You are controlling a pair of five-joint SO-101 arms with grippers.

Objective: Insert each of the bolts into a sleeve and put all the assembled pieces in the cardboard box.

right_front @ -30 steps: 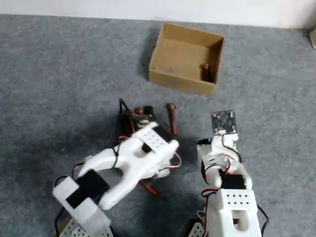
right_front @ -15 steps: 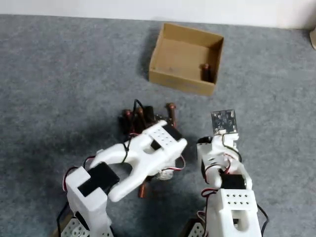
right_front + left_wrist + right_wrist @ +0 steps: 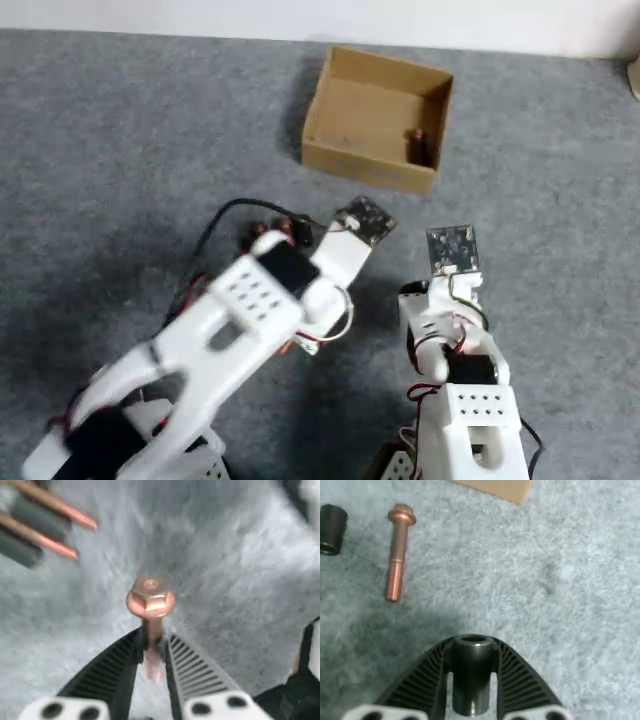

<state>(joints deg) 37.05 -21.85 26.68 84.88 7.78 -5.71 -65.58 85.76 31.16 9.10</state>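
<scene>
My left gripper [image 3: 152, 641] is shut on the shank of a copper bolt [image 3: 150, 599], whose hex head points away from the wrist above the grey carpet. My right gripper [image 3: 472, 647] is shut on a black sleeve [image 3: 472, 672], with the sleeve's open end facing outward. Beyond it on the carpet lie a loose copper bolt [image 3: 397, 550] and a second black sleeve [image 3: 331, 522]. The cardboard box [image 3: 330, 140] stands at the back and holds one dark assembled piece [image 3: 418, 146] in its right corner. The left arm [image 3: 290, 280] stretches toward the middle, close beside the right arm [image 3: 450, 300].
Two dark sleeves and two loose copper bolts lie blurred off to one side of the held bolt. More copper parts [image 3: 285, 226] peek out by the left arm's cable. A corner of the box [image 3: 495, 487] sits just beyond the right gripper.
The left arm has swung forward and to the right with its bolt, now covering the loose bolt in the high view. The right arm has stayed still.
</scene>
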